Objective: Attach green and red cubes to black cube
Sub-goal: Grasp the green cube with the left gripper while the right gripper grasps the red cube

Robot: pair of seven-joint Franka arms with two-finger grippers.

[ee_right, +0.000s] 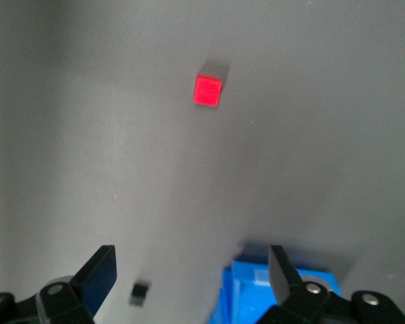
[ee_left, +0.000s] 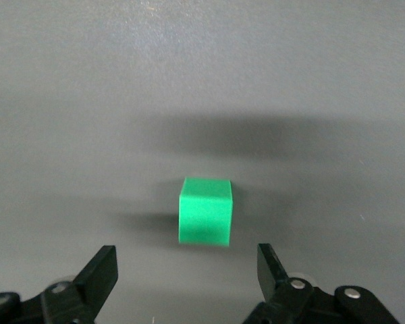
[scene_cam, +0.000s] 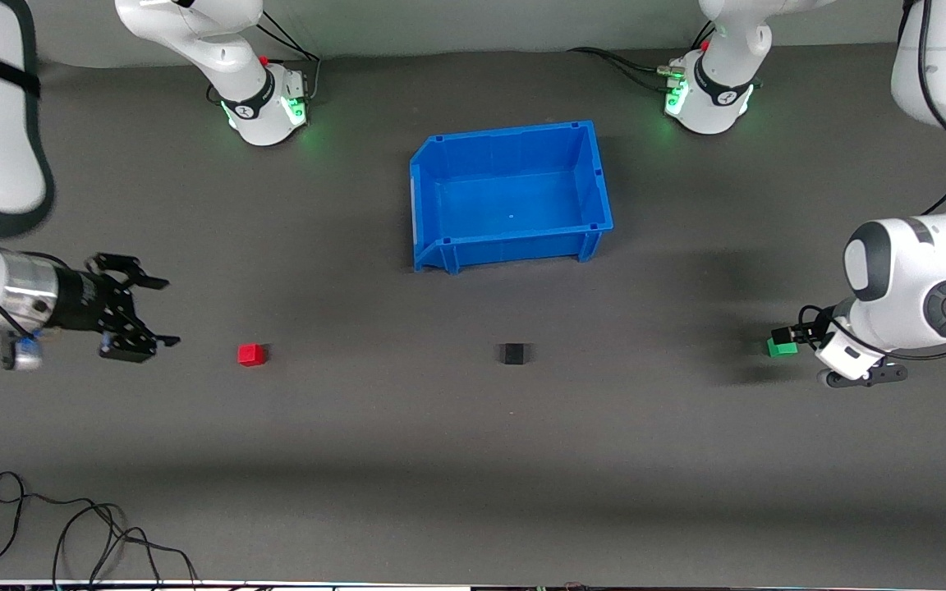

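Note:
The red cube (scene_cam: pixel 250 354) lies on the table toward the right arm's end; it also shows in the right wrist view (ee_right: pixel 208 90). The black cube (scene_cam: pixel 512 354) sits mid-table and appears small in the right wrist view (ee_right: pixel 140 293). The green cube (scene_cam: pixel 782 346) lies toward the left arm's end. My left gripper (scene_cam: pixel 792 338) is open and low right beside the green cube (ee_left: pixel 204 211), which lies just ahead of its fingertips in the left wrist view, not between them (ee_left: pixel 187 260). My right gripper (scene_cam: pixel 167 312) (ee_right: pixel 192 255) is open and empty, apart from the red cube.
A blue bin (scene_cam: pixel 440 246) stands empty mid-table, farther from the front camera than the black cube; its corner shows in the right wrist view (ee_right: pixel 277 293). Loose black cables (scene_cam: pixel 71 525) lie near the table's front edge at the right arm's end.

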